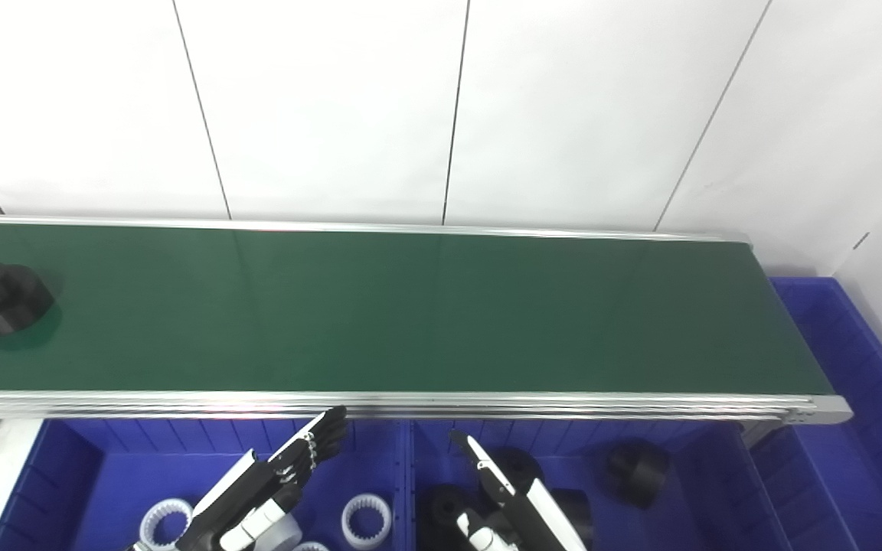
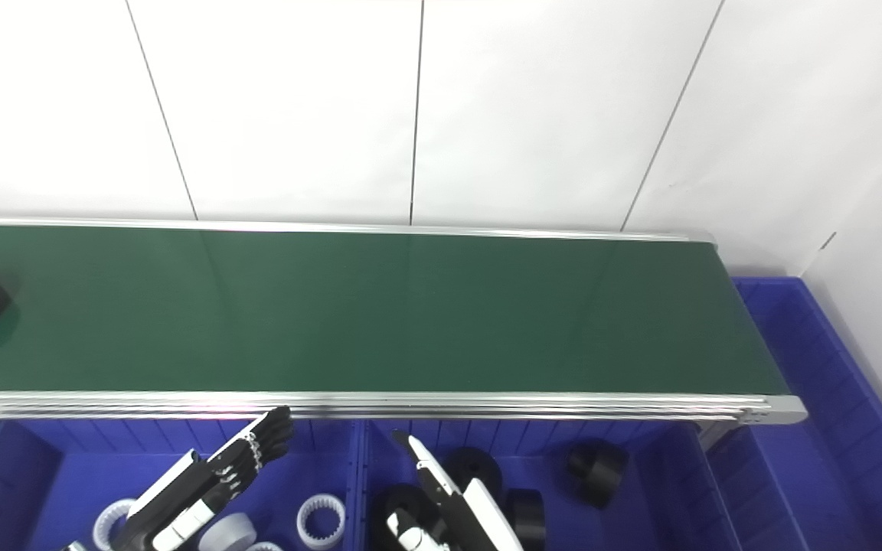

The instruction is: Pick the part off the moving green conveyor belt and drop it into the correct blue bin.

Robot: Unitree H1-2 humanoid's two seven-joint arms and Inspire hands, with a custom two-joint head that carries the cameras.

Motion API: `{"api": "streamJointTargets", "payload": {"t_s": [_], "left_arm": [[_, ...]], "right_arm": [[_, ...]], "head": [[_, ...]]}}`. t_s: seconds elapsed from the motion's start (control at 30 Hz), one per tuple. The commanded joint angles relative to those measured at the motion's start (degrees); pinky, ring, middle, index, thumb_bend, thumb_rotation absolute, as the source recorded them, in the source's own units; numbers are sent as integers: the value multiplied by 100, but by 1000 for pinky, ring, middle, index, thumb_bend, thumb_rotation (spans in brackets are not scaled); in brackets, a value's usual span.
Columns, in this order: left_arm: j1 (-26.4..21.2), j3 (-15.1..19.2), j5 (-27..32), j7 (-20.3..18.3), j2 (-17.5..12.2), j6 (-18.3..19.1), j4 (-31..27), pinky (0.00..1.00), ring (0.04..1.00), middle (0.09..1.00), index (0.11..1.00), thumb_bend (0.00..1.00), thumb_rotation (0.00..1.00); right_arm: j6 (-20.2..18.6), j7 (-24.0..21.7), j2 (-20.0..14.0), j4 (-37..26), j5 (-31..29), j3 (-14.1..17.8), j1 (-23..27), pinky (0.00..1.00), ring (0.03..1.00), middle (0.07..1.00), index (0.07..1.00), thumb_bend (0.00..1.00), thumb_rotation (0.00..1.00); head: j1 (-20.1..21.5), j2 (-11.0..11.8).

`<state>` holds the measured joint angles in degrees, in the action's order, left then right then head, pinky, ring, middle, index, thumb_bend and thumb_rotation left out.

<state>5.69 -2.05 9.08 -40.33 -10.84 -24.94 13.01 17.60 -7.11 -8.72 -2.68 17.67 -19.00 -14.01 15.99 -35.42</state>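
Currently a black part [image 1: 4, 298] is seen at the far 9 o'clock end of the green conveyor belt [image 1: 410, 314], well apart from both hands. The left hand [image 1: 288, 474] is held over the left blue bin [image 1: 66, 474], where white toothed rings [image 1: 364, 520] lie, its fingers [image 1: 326, 436] stretched out and a little apart, clamped on nothing. The right hand [image 1: 502, 490] is held over the middle blue bin [image 1: 701, 490], which holds black parts [image 1: 636, 471] like the one on the belt; its fingers are extended and nothing is held, though how far apart they stand cannot be told. Judged from this, the step is one of waiting and timing: the part should be let travel toward 3 o'clock until it is within reach, the hand should be raised above the belt's near rail beforehand, and the grasp should be aimed slightly ahead of the moving part. The middle bin is judged correct.
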Motion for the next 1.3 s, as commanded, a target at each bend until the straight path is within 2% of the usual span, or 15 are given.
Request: {"api": "streamJointTargets", "payload": {"t_s": [0.0, 0.17, 0.63, 0.87, 0.93, 1.17, 1.2, 1.23, 1.27], "left_arm": [[1, 0, -69, 46, 2, -198, -219, 975, 999, 1000, 984, 527, 883], [34, 0, -141, 49, -28, -198, -228, 979, 1000, 1000, 988, 520, 921], [56, 45, -16, -23, -44, -198, -167, 983, 1000, 1000, 990, 487, 875], [77, 90, -135, 6, -15, -197, -91, 982, 1000, 1000, 989, 520, 904], [86, 107, -126, -13, 1, -198, -58, 983, 1000, 1000, 988, 512, 894], [129, 105, -144, -3, 59, -197, -47, 967, 996, 1000, 981, 503, 865], [133, 95, -157, -2, 76, -198, -16, 967, 996, 1000, 980, 503, 865], [137, 88, -166, -2, 88, -198, 7, 967, 993, 999, 978, 506, 858], [141, 83, -210, 0, 116, -199, 50, 961, 987, 994, 973, 503, 839]], "right_arm": [[64, -42, 16, -247, -164, 10, -20, 985, 1000, 1000, 1000, 446, 1000], [60, -57, 67, -298, -276, 59, -87, 990, 1000, 1000, 1000, 424, 991], [27, -59, 144, -134, -194, 98, 19, 992, 1000, 1000, 1000, 438, 1000], [207, -19, 152, 27, -183, 89, 15, 990, 1000, 1000, 1000, 452, 1000], [276, 13, 150, 88, -145, 83, 7, 979, 1000, 1000, 1000, 431, 1000], [270, -25, 129, 147, -223, 66, -33, 989, 1000, 1000, 1000, 453, 1000], [312, -21, 109, 189, -220, 70, -30, 989, 1000, 1000, 1000, 451, 1000], [344, -17, 95, 219, -218, 72, -27, 989, 1000, 1000, 1000, 451, 1000], [444, -4, 67, 314, -225, 77, -24, 993, 1000, 1000, 1000, 450, 1000]], "head": [[-2, 7], [10, -40], [10, -36], [71, 19], [82, 5], [-6, 11], [-248, 177], [-248, 177], [-543, 538]]}}
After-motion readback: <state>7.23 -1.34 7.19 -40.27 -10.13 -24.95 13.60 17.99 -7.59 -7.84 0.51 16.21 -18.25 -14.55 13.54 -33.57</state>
